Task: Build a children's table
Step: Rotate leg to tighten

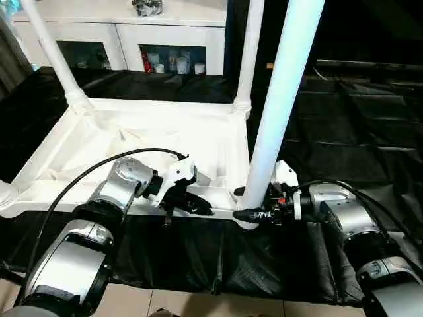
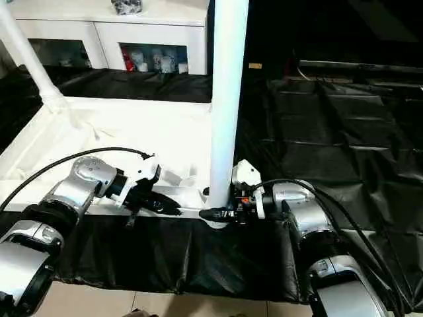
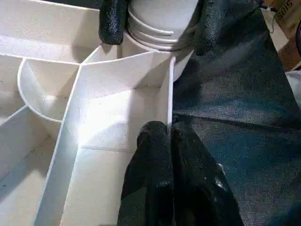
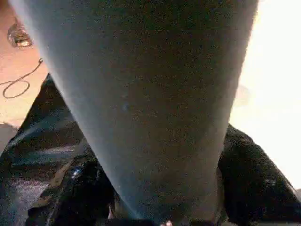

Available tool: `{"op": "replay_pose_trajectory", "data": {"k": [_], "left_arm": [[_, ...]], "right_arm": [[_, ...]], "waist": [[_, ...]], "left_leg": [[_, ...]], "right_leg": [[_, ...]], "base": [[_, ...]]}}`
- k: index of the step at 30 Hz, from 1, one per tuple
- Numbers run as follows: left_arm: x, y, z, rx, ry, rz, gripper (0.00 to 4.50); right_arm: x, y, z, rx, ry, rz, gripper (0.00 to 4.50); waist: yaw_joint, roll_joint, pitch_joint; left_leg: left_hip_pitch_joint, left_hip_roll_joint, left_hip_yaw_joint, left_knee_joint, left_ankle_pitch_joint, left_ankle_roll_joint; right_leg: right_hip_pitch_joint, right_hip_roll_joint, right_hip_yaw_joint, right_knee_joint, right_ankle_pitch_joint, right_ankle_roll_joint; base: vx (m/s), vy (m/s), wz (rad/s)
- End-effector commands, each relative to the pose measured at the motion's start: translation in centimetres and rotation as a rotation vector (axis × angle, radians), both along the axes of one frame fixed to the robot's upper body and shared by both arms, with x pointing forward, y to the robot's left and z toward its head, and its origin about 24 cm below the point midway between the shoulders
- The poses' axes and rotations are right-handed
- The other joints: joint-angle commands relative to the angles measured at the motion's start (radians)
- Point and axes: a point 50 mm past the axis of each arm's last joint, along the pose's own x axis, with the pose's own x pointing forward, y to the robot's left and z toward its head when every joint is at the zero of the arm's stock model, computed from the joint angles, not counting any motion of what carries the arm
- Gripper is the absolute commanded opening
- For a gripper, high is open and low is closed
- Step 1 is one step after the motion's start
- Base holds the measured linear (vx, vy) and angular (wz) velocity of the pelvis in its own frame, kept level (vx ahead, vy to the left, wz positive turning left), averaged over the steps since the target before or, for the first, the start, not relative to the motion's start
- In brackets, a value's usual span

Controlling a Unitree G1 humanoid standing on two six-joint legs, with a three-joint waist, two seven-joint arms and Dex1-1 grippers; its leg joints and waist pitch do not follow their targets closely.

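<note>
Right now the large white plastic rectangular tabletop (image 1: 152, 142) lies upside down, ribbed underside up, on a black sheet (image 1: 357, 125) spread over the floor, and the right gripper (image 1: 256, 203) has its black fingers closed around the base of a long white tapered tube leg (image 1: 281, 99) standing in the near right corner socket. The left gripper (image 1: 192, 201) rests at the tabletop's near rim just beside that corner; in the left wrist view its two fingers (image 3: 153, 160) are pressed together over the thin rim wall, seemingly pinching it to steady the top. The main risk, as I judge it, is the leg going in crooked: the grip is low on a tall tube, so any sideways push could tilt it, jam it in the socket, or drag the light tabletop across the slippery sheet if the left hold slips. By count, three legs stand upright in view: the held one, one at the far right corner (image 1: 248, 53) and one at the far left corner (image 1: 53, 56). One tabletop, two grippers. A white glass-door cabinet (image 1: 125, 33) stands behind.
</note>
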Motion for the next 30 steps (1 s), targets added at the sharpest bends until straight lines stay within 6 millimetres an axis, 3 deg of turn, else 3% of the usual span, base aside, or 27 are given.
{"op": "replay_pose_trajectory", "data": {"k": [1,4,9,13,15,18,20,22,27,30], "left_arm": [[0.6,-0.8,0.4,-0.036,-0.032,0.071,0.0],[1.1,-1.2,0.2,-0.026,-0.063,0.158,0.0],[2.0,-3.2,0.0,-0.051,-0.112,0.328,0.0],[2.3,-4.6,-0.2,-0.044,-0.147,0.403,0.0],[2.6,-6.2,-0.3,-0.044,-0.172,0.485,0.0],[2.5,-7.4,-0.3,-0.054,-0.183,0.505,0.0],[2.3,-7.9,-0.4,-0.059,-0.192,0.498,0.0],[2.2,-7.9,-0.5,-0.052,-0.203,0.482,0.0],[2.1,-6.3,-0.6,-0.026,-0.23,0.416,0.0],[1.8,-5.0,-0.6,-0.006,-0.24,0.325,0.0]], "right_arm": [[-0.4,1.1,-0.2,0.063,0.031,-0.018,2.63],[-0.1,1.4,-0.8,0.083,0.029,-0.156,2.63],[0.9,2.3,-2.1,0.052,-0.032,-0.444,2.63],[1.4,3.3,-2.4,0.05,-0.043,-0.611,2.63],[2.1,4.4,-2.7,0.031,-0.041,-0.779,2.63],[2.4,5.4,-2.8,0.022,-0.039,-0.857,2.63],[2.6,6.3,-2.6,0.029,-0.05,-0.876,2.63],[2.7,6.4,-2.2,0.037,-0.09,-0.865,3.19],[2.9,5.2,-1.4,0.083,-0.114,-0.788,3.55],[2.6,4.2,-1.2,0.067,-0.115,-0.654,3.68]], "waist": [[0.0,-0.009,-0.063],[0.001,-0.012,-0.06],[-0.017,-0.011,-0.054],[-0.024,-0.011,-0.053],[-0.031,-0.007,-0.054],[-0.034,-0.009,-0.053],[-0.037,-0.006,-0.054],[-0.037,-0.006,-0.056],[-0.04,-0.008,-0.059],[-0.04,-0.007,-0.061]], "left_leg": [[0.018,0.038,-0.016,-0.063,-0.177,0.082],[0.017,0.037,-0.016,-0.064,-0.185,0.068],[0.026,0.03,-0.022,-0.069,-0.248,0.023],[0.025,0.029,-0.022,-0.07,-0.254,0.031],[0.027,0.029,-0.024,-0.073,-0.26,0.022],[0.025,0.026,-0.024,-0.072,-0.267,0.025],[0.023,0.026,-0.023,-0.072,-0.263,0.028],[0.019,0.025,-0.023,-0.071,-0.254,0.039],[0.011,0.025,-0.023,-0.07,-0.234,0.061],[0.009,0.024,-0.022,-0.066,-0.213,0.078]], "right_leg": [[0.052,-0.083,0.046,-0.068,-0.191,-0.242],[0.049,-0.085,0.046,-0.071,-0.229,-0.228],[0.039,-0.088,0.046,-0.093,-0.406,-0.178],[0.039,-0.085,0.047,-0.096,-0.402,-0.169],[0.036,-0.084,0.046,-0.095,-0.395,-0.173],[0.038,-0.085,0.047,-0.099,-0.406,-0.17],[0.037,-0.084,0.048,-0.099,-0.394,-0.166],[0.041,-0.084,0.048,-0.095,-0.353,-0.171],[0.05,-0.084,0.048,-0.086,-0.279,-0.189],[0.055,-0.084,0.047,-0.082,-0.247,-0.2]], "base": [[0.0,0.0,0.0],[0.0,0.0,0.0],[0.0,0.0,0.0],[0.0,0.0,0.0],[0.0,0.0,0.0],[0.0,0.0,0.0],[0.0,0.0,0.0],[0.0,0.0,0.0],[0.0,0.0,0.0],[0.0,0.0,0.0]]}}
